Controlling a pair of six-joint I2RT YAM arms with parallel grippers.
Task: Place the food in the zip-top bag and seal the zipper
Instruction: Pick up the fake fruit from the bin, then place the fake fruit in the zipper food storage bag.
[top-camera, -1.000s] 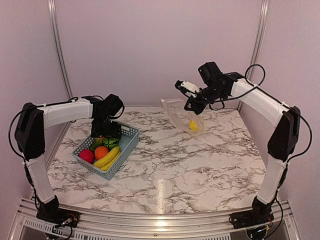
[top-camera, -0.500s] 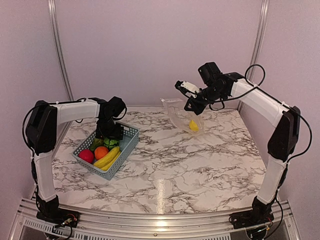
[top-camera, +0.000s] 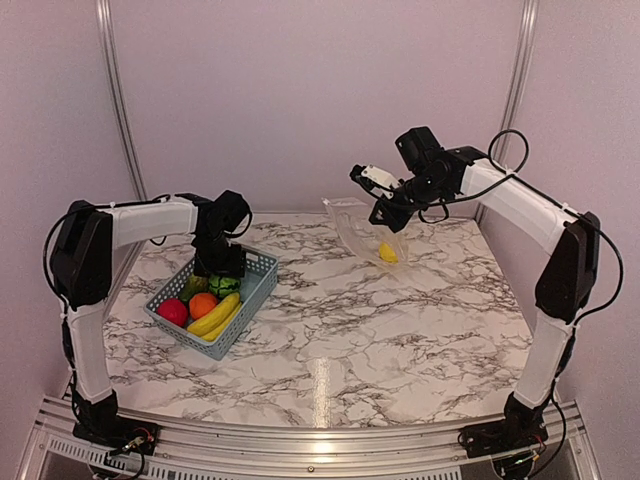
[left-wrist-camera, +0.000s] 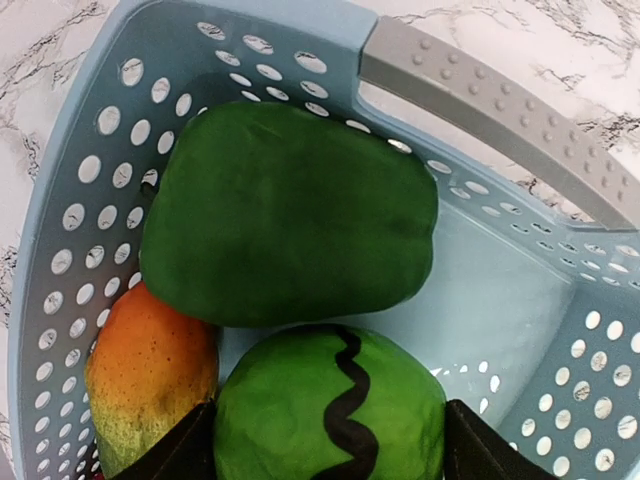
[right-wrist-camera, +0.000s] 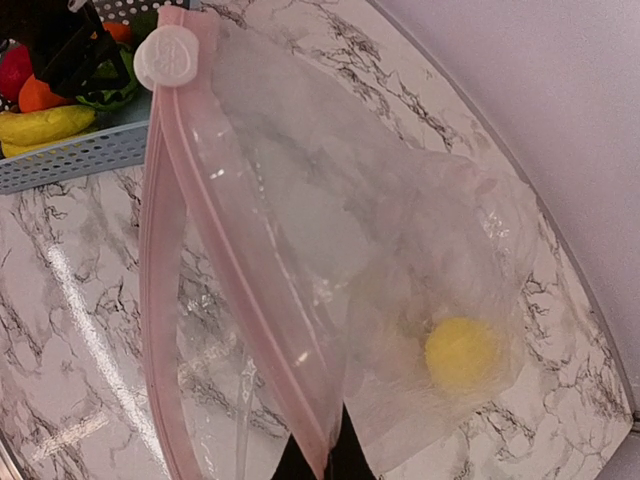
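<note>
My left gripper (left-wrist-camera: 330, 455) is down in the basket with its black fingertips (left-wrist-camera: 180, 455) close against either side of the striped green melon (left-wrist-camera: 330, 410), which still rests on the basket floor. A plain green piece (left-wrist-camera: 290, 210) and a green-orange piece (left-wrist-camera: 150, 385) lie beside it. The red apple (top-camera: 172, 311), orange (top-camera: 203, 304) and banana (top-camera: 215, 316) fill the near end. My right gripper (right-wrist-camera: 322, 462) is shut on the zip-top bag (right-wrist-camera: 330, 220) at its pinkish zipper (right-wrist-camera: 215, 250), holding it up with the mouth open. A yellow fruit (right-wrist-camera: 462, 353) sits in the bag's bottom.
The blue-grey slotted basket (top-camera: 255, 275) stands at the left of the marble table, its grey handle (left-wrist-camera: 480, 95) toward the far side. A white slider (right-wrist-camera: 168, 57) sits at the zipper's far end. The bag's lower corner touches the table at back right.
My left gripper has settled lower around the melon and its jaws have narrowed. The right arm and the bag have hardly moved.
</note>
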